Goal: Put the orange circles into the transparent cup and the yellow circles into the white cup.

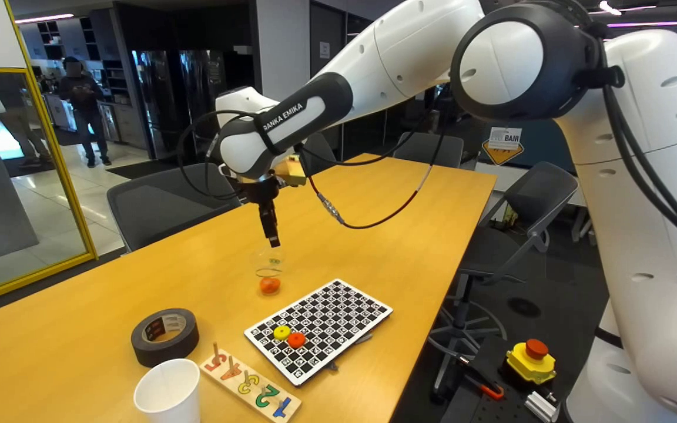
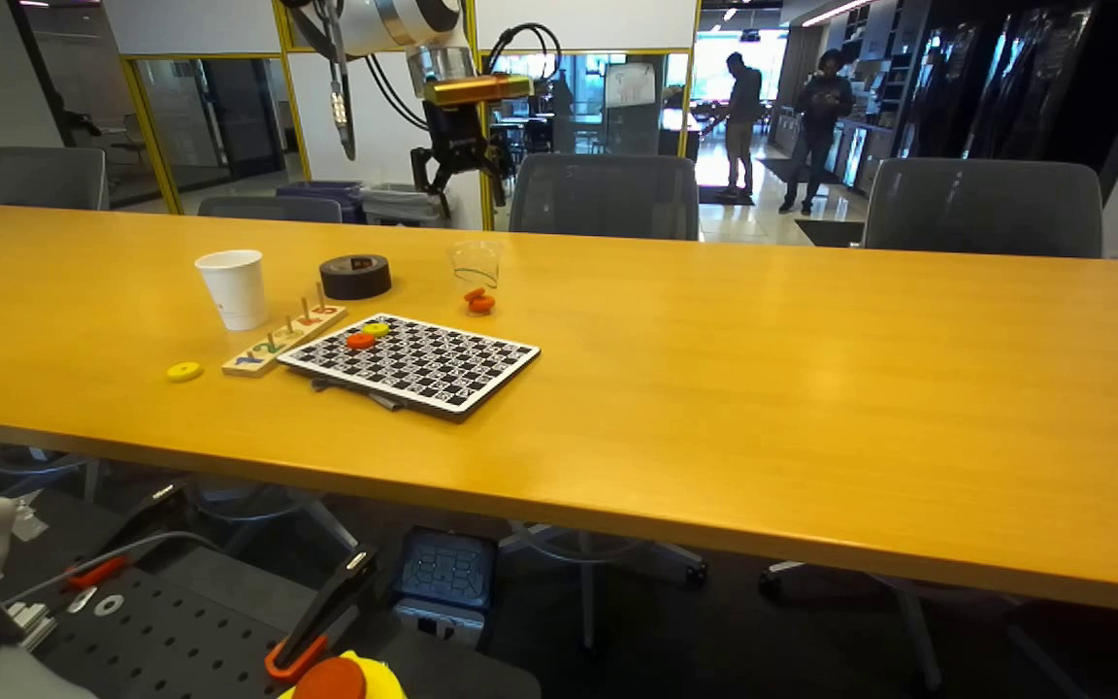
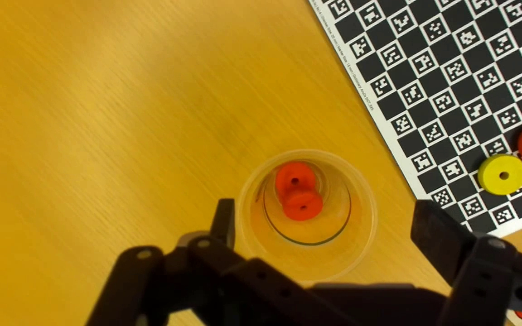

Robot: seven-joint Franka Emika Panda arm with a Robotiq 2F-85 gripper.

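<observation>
Over the transparent cup (image 3: pixel 371 213) hangs my gripper (image 3: pixel 326 218), its jaws wide apart and nothing between them. The cup stands upright on the table, with orange circles (image 3: pixel 303 207) lying overlapped at its bottom. Another orange circle (image 1: pixel 296 340) rests on the checkered board, touching or nearly touching a yellow circle (image 1: pixel 281 332). A second yellow circle (image 2: pixel 184 372) lies on the bare table near the number puzzle. The white cup (image 2: pixel 234 291) is upright in both exterior views, cut off at the bottom edge of one, and outside the wrist view.
The checkered board (image 1: pixel 344 311) lies beside the transparent cup. A black tape roll (image 1: pixel 165 338) and a wooden number puzzle with pegs (image 1: pixel 250 385) sit between board and white cup. Chairs (image 2: pixel 603 194) line the table's far edge.
</observation>
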